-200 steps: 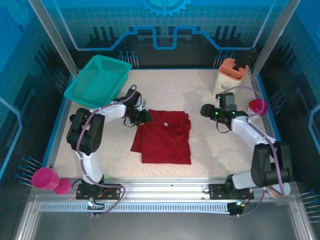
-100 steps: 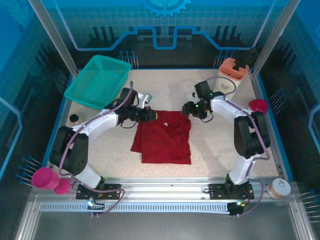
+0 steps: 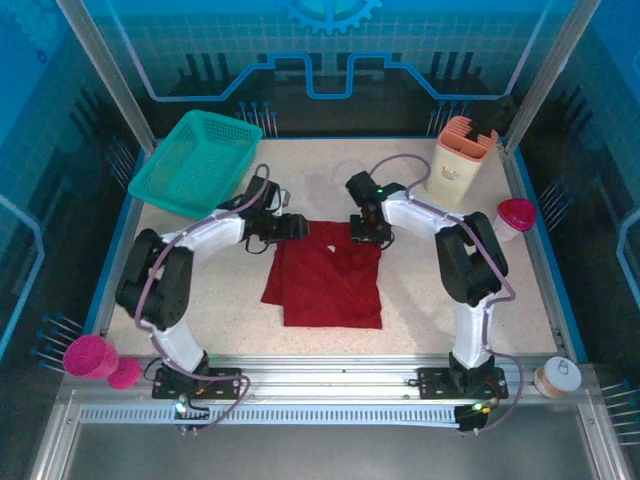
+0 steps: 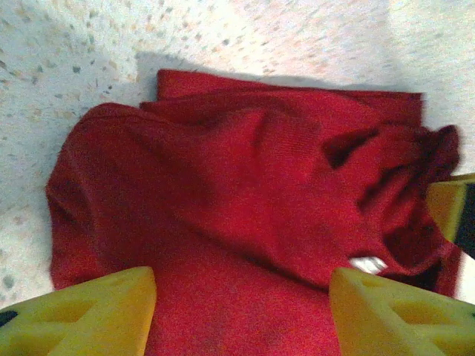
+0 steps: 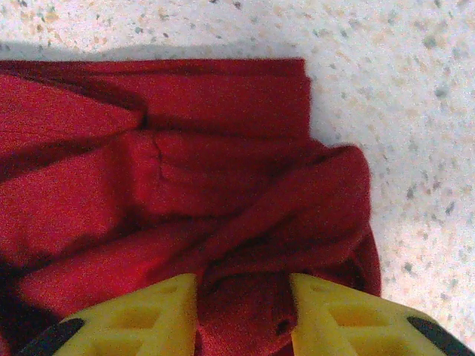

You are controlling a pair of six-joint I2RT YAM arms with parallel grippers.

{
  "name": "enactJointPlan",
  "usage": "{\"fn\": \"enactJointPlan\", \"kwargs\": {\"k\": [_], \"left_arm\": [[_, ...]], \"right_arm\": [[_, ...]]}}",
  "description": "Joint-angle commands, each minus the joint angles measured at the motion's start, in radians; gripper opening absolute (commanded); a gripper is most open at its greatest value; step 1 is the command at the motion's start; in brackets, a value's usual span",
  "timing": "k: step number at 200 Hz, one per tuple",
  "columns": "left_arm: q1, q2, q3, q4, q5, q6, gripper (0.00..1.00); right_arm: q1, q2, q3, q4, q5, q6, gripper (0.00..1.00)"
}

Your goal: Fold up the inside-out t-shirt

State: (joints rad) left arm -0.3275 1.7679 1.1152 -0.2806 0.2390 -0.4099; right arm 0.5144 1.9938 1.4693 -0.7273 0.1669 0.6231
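Note:
The inside-out t-shirt (image 3: pixel 330 280), dark red, lies partly folded in the middle of the table, with its far edge bunched. My left gripper (image 3: pixel 293 228) is at the shirt's far left corner. In the left wrist view it (image 4: pixel 241 311) hovers open over the cloth (image 4: pixel 223 170), fingers wide apart, with the white tag (image 4: pixel 369 263) beside the right finger. My right gripper (image 3: pixel 368 232) is at the far right corner. In the right wrist view its jaws (image 5: pixel 243 311) have narrowed onto a bunched fold of the shirt (image 5: pixel 185 170), which fills the gap between them.
A teal basket (image 3: pixel 195 160) sits at the far left. A cream and orange holder (image 3: pixel 460 165) and a pink-topped cup (image 3: pixel 515 213) stand at the far right. Pink objects (image 3: pixel 90 357) lie at the near left and a tape roll (image 3: pixel 557 375) at the near right.
My left gripper has opened and let go of the cloth at the far left corner. My right arm swung left to the shirt's far right corner, and its jaws narrowed on a fold.

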Motion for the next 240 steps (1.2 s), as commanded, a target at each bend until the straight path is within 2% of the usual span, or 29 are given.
{"fn": "enactJointPlan", "kwargs": {"k": [1, 11, 25, 34, 54, 60, 70, 102, 124, 136, 152, 165, 186, 197, 211, 213, 216, 222, 240], "left_arm": [[-0.001, 0.085, 0.020, 0.043, 0.021, 0.022, 0.64], [-0.001, 0.103, 0.016, 0.079, 0.045, 0.027, 0.63], [0.001, 0.121, 0.027, 0.090, 0.066, 0.052, 0.55], [0.002, 0.123, 0.031, 0.097, 0.091, 0.072, 0.44], [0.004, 0.082, -0.011, 0.184, 0.170, 0.111, 0.12], [0.004, 0.056, -0.032, 0.217, 0.185, 0.117, 0.06], [0.004, 0.005, -0.071, 0.261, 0.215, 0.130, 0.03], [0.004, -0.140, -0.209, 0.434, 0.321, 0.142, 0.00], [0.004, -0.142, -0.225, 0.520, 0.435, 0.106, 0.00], [0.003, -0.127, -0.237, 0.628, 0.500, 0.050, 0.00], [0.005, -0.091, -0.283, 0.902, 0.634, -0.063, 0.00], [0.016, -0.025, -0.311, 1.211, 0.698, -0.241, 0.00], [0.043, 0.164, -0.297, 1.666, 0.740, -0.563, 0.00], [0.044, 0.244, -0.248, 1.682, 0.753, -0.646, 0.00], [0.033, 0.294, -0.237, 1.681, 0.748, -0.634, 0.00], [0.033, 0.297, -0.239, 1.681, 0.743, -0.630, 0.00], [0.033, 0.300, -0.243, 1.681, 0.733, -0.625, 0.00], [0.037, 0.305, -0.258, 1.681, 0.709, -0.615, 0.08], [0.062, 0.337, -0.283, 1.670, 0.634, -0.618, 0.27]], "right_arm": [[0.032, 0.047, 0.060, -0.097, 0.164, -0.004, 0.19], [0.041, 0.038, 0.075, -0.109, 0.178, -0.006, 0.16], [0.045, -0.004, 0.068, -0.104, 0.178, 0.011, 0.10], [0.040, -0.036, 0.056, -0.090, 0.160, 0.039, 0.00], [0.012, -0.093, 0.041, -0.070, 0.076, 0.114, 0.00], [0.004, -0.113, 0.032, -0.059, 0.061, 0.138, 0.00], [-0.004, -0.147, 0.011, -0.031, 0.049, 0.182, 0.00], [-0.015, -0.244, -0.070, 0.076, 0.032, 0.306, 0.00], [-0.022, -0.270, -0.096, 0.127, 0.029, 0.340, 0.00], [-0.029, -0.266, -0.096, 0.148, 0.023, 0.360, 0.00], [-0.050, -0.255, -0.108, 0.188, -0.016, 0.424, 0.00], [-0.064, -0.249, -0.140, 0.245, -0.010, 0.484, 0.00], [-0.082, -0.198, -0.158, 0.311, 0.040, 0.538, 0.00], [-0.100, -0.148, -0.153, 0.358, 0.013, 0.539, 0.00], [-0.122, -0.086, -0.134, 0.389, -0.044, 0.547, 0.00], [-0.125, -0.079, -0.132, 0.394, -0.055, 0.544, 0.01], [-0.128, -0.069, -0.128, 0.401, -0.072, 0.540, 0.08], [-0.139, -0.053, -0.123, 0.411, -0.108, 0.528, 0.20], [-0.151, -0.054, -0.126, 0.432, -0.170, 0.454, 0.34]]}}
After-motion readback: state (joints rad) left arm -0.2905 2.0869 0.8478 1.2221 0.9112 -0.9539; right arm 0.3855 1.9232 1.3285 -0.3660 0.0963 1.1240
